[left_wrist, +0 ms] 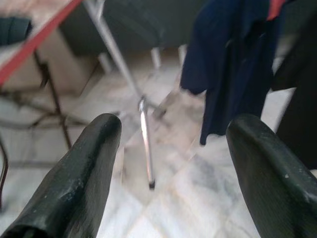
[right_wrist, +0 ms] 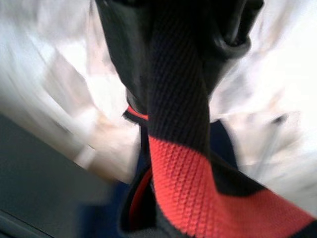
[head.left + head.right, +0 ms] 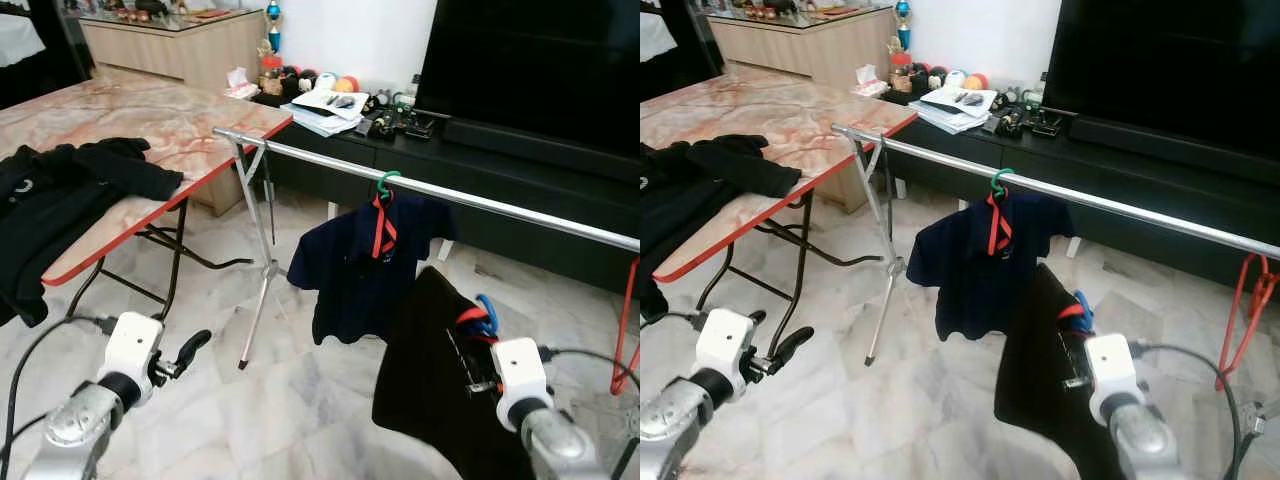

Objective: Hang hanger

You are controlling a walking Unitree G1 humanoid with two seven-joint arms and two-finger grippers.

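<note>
A silver clothes rail (image 3: 470,198) runs from the table's corner off to the right. A navy shirt (image 3: 352,265) hangs from it on a green hanger (image 3: 385,182). Below the rail, my right gripper (image 3: 472,345) is shut on the red-trimmed collar (image 2: 178,163) of a black shirt (image 3: 425,385). That shirt sits on a blue hanger (image 3: 488,314), whose hook is under the rail and apart from it. A red hanger (image 3: 627,325) hangs at the rail's far right. My left gripper (image 3: 188,352) is low at the left, open and holding nothing.
A folding table (image 3: 170,120) with a marble top and red edge stands at the left, with black clothes (image 3: 60,195) lying on it. The rack's tripod leg (image 3: 258,290) stands beside the table. A dark TV (image 3: 540,60) on a low console (image 3: 500,170) lies behind the rail.
</note>
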